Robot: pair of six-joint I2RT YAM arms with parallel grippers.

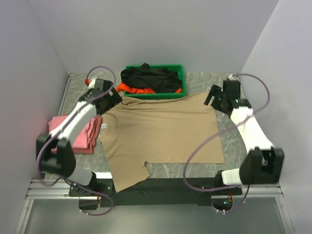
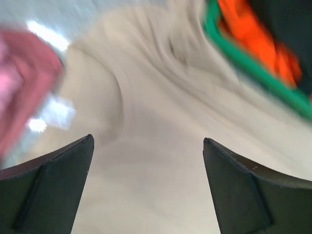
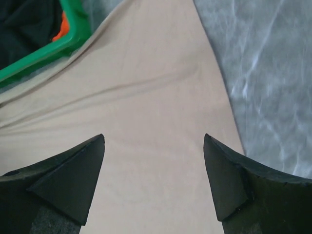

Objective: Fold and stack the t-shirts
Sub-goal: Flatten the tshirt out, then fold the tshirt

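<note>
Lying flat in the top view, the beige t-shirt point(image 1: 161, 131) has the pink t-shirt point(image 1: 80, 132) folded at its left and the black t-shirt point(image 1: 146, 75) and orange t-shirt point(image 1: 139, 89) heaped in the green tray point(image 1: 181, 73) beyond it. The blurred left wrist view shows the left gripper point(image 2: 147, 140) spread wide over beige cloth, empty. The right wrist view shows the right gripper point(image 3: 154, 137) likewise spread over the shirt's far right corner.

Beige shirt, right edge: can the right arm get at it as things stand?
Probably yes: the right gripper is open above the beige shirt by that edge, with nothing on the cloth there.
</note>
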